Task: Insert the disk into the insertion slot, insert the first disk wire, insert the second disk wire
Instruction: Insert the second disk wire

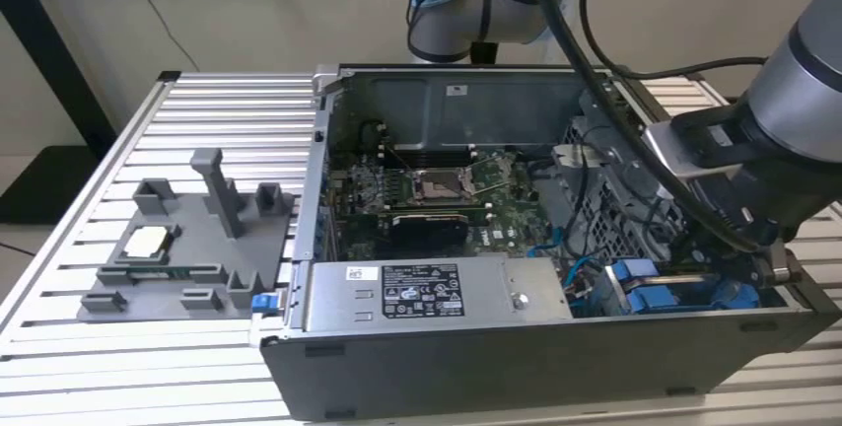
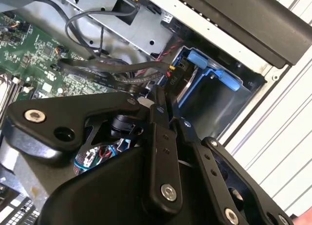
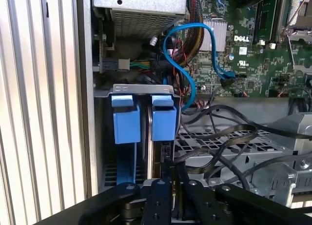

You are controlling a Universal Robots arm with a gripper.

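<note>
The disk (image 3: 163, 121), in its bright blue carrier, stands on edge inside the insertion slot (image 3: 141, 90) at the case's near corner on the exterior view's right. Its blue frame (image 2: 210, 68) also shows in the second wrist view. My gripper (image 2: 164, 95) reaches down to the disk's end, and its black fingers (image 3: 160, 188) are shut on the black connector (image 2: 170, 77) of a disk wire. That flat black wire (image 3: 229, 137) trails away over the perforated cage. I cannot tell whether the connector is seated in the disk.
The open computer case (image 1: 526, 367) lies on a slatted metal table (image 1: 197, 110). A grey labelled power-supply box (image 1: 421, 293) sits along its front. Blue and black cables (image 3: 187, 44) loop over the motherboard (image 1: 448, 189). A grey fixture (image 1: 184, 248) stands at the exterior view's left.
</note>
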